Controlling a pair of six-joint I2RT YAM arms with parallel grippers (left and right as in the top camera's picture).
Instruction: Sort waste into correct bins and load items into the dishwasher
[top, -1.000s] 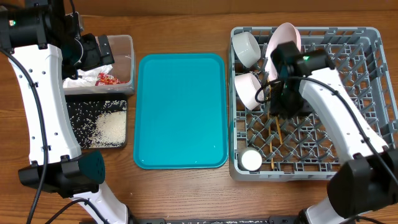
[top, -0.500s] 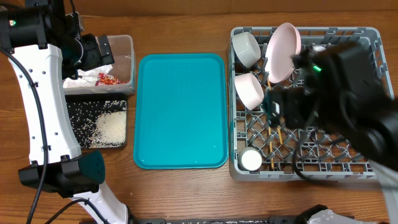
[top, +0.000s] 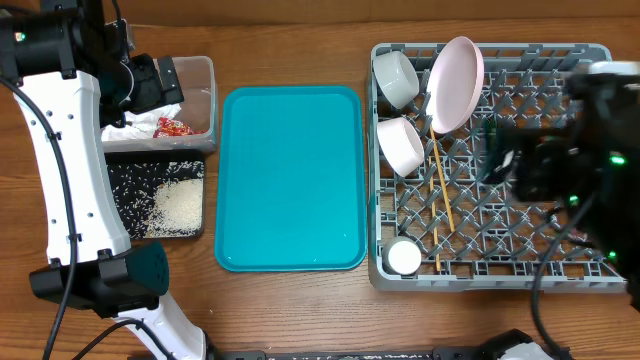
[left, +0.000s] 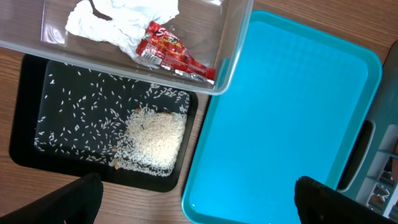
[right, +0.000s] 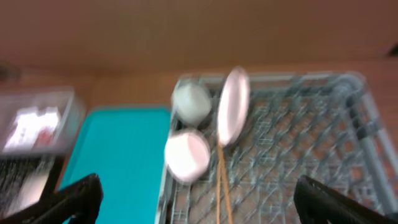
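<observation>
Grey dish rack (top: 480, 283) sits on R side of desk (top: 290, 310), loaded. Pale pink plate (top: 455, 85) stands on edge near the back. One white bowl (top: 397, 78) is tipped on its side in back-L corner, and a 2nd bowl (top: 402, 145), also tipped, is just in front of it. Small white cup (top: 405, 257) is in front-L corner. Chopsticks (top: 441, 195) lie on the lattice, roughly front-to-back, just R of the 2nd bowl, btw plate and cup.

R gripper (right: 199, 205): wrist view is blurred, but fingers are spread wide w/ nothing btw them. It looks down on rack's L part. In overhead view R arm (top: 560, 165) is a blur above rack's R half, apart from the dishes.

Teal tray (top: 290, 180) lies mid-desk, btw bins and rack.

Clear tub (top: 208, 95) at back-L holds red snack wrapper (left: 174, 53) and crumpled napkins (left: 118, 15). Black tray (left: 25, 149) is right in front of tub. Rice (left: 155, 140) is heaped toward its R side, w/ loose grains scattered over the rest.

L gripper (left: 199, 205): fingers wide apart, holding nothing, hovering up over tub area.
</observation>
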